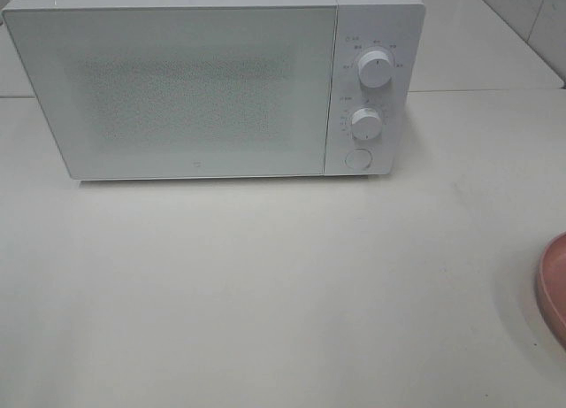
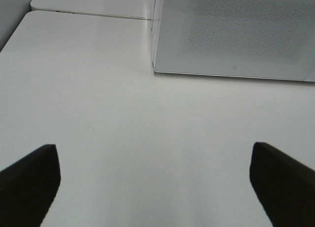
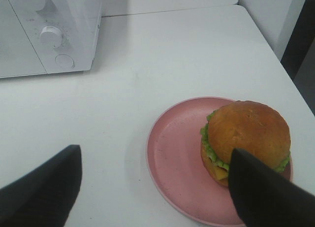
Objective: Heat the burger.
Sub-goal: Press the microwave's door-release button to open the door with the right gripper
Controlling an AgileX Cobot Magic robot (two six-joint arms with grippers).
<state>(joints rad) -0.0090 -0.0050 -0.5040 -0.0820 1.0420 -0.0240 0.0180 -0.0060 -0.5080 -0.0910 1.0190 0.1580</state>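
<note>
Exterior high view: a white microwave (image 1: 177, 89) stands at the back of a pale table (image 1: 265, 293) with its door shut. Its panel carries an upper knob (image 1: 376, 70), a lower knob (image 1: 365, 123) and a round button (image 1: 358, 157). Only the rim of a pink plate (image 1: 553, 288) shows at the right edge; neither arm appears in this view.

Left wrist view: the left gripper (image 2: 155, 185) hangs over bare table near the microwave's front left corner, jaws spread wide with nothing between them.

Right wrist view: the burger (image 3: 246, 136) sits upright on the plate, off-centre toward the rim farther from the microwave and well apart from the microwave itself. The right gripper (image 3: 155, 187) is spread wide and empty. One of its fingers (image 3: 266, 195) overlaps the burger's lower edge, but they do not touch.
</note>
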